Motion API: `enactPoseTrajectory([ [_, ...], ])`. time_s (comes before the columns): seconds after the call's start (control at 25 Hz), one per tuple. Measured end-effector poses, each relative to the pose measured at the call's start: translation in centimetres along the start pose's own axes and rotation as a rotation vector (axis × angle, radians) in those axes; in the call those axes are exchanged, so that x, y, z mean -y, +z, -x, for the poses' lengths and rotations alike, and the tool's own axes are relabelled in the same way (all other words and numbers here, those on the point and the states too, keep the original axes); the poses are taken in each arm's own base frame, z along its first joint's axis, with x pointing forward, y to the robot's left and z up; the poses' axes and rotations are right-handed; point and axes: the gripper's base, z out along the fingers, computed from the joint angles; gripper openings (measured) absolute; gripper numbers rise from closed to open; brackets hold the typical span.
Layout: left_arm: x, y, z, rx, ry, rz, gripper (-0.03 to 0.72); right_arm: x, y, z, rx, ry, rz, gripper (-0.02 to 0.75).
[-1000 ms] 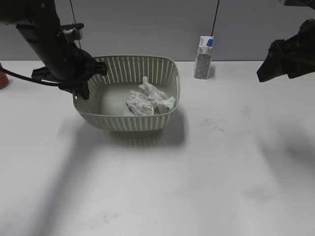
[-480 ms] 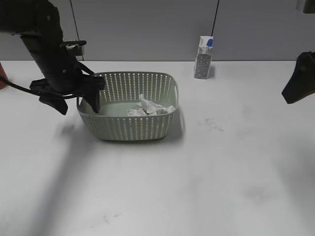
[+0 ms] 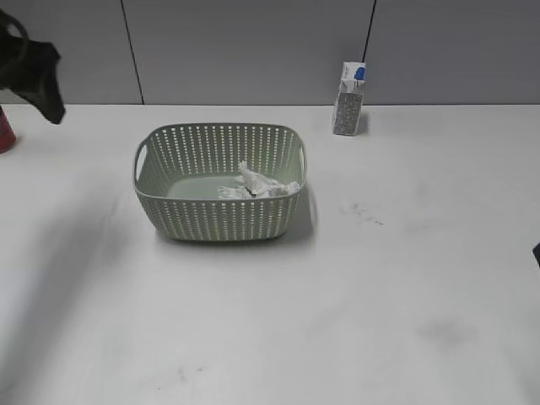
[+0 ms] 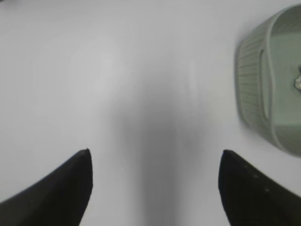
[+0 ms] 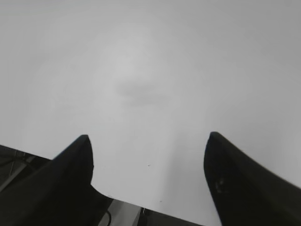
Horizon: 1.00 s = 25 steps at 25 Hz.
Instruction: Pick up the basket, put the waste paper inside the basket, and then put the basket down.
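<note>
Where the exterior view looks down at a slant, the basket is seen standing flat on the white table, left of centre, with nothing touching it. The waste paper is seen lying inside it, bunched toward the right half of the floor (the separate wads cannot be counted from here). A white-grey carton with a blue top is set upright near the back wall, well apart from the basket on its right. A red object is cut off by the left edge. The left gripper is seen only as a dark shape at the upper left corner, well clear of the basket.

From the left wrist view, the left gripper is shown with its two dark fingers spread wide and nothing between them, above bare table. The basket is caught at the right edge, with one cut-out handle visible.

From the right wrist view, the right gripper is likewise shown spread wide and empty, held over bare table near its edge.
</note>
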Motion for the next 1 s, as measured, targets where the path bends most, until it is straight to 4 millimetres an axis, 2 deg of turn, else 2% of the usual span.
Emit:
enactPoseTrajectory([
  [0.12, -2.1, -2.6, -1.1, 0.003, -0.022, 0.017, 0.608, -0.2, -0.4, -2.7, 0.102, 0.008, -0.019, 0.582],
  [0.2, -2.7, -4.0, -2.3, 0.024, -0.036, 0.027, 0.594, -0.3, -0.4, -4.5, 0.157, 0.010, -0.029, 0.582],
  [0.36, -1.9, -6.4, -5.9, 0.108, -0.027, 0.033, 0.586, -0.4, -0.3, -7.9, 0.255, 0.014, -0.040, 0.582],
  [0.6, -0.6, -8.3, -13.8, 0.190, -0.013, 0.038, 0.582, -1.0, -2.8, -9.4, 0.469, -0.010, -0.055, 0.582],
  [1.0, 0.6, -8.9, -26.3, 0.409, 0.029, 0.053, 0.582, -1.8, -6.1, -12.8, 0.664, -0.049, -0.067, 0.582],
])
